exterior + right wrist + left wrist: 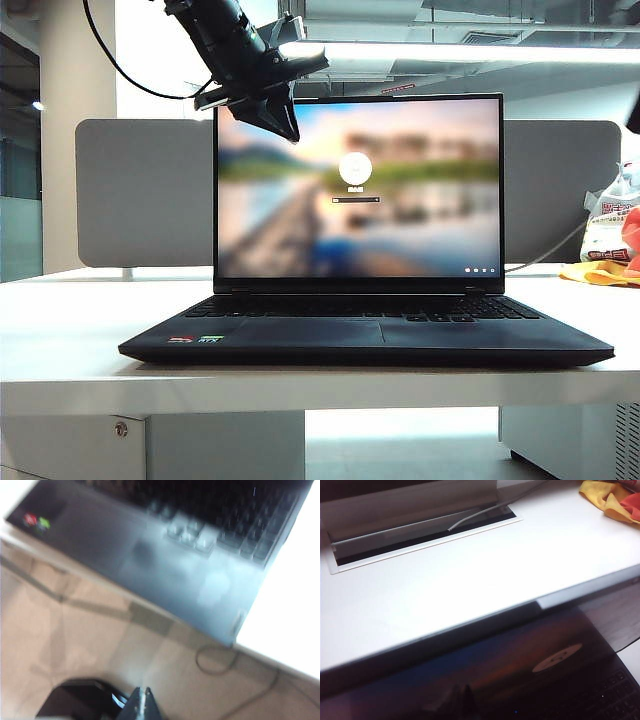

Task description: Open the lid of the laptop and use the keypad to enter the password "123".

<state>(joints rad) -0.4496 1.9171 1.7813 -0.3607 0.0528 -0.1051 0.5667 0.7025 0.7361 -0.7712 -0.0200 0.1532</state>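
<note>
Left gripper (283,120) noted high at the left, jaws clenched on nothing, tips level with the top corner of the lid (355,190); contact with that corner or a small gap not determinable from the exterior view. Lid found upright and fully raised, login screen lit, so opening judged complete and key entry not yet begun. First risk: any further push from the clenched jaws against the corner, tipping the lid back past its hinge range or sliding the laptop (370,338) across the tabletop (60,330) toward the grey divider board (140,190). Keypad (360,308) located well below and forward of the left jaws, keys small, low and closely packed. Second risk: a broad clenched tip landing across two keys, or brushing the trackpad (150,555) just in front of the rows, giving a wrong or doubled digit. Right gripper (142,705) seen only in its own blurred wrist view, jaws apparently pressed together and empty, hanging out over the floor in front of the tabletop edge, keypad well apart and ahead of the jaws. Third risk: approach from there striking the laptop's front edge and shoving it rearward. Grey cable (560,245) and yellow cloth (600,272) noted far right, a possible snag for that arm.
</note>
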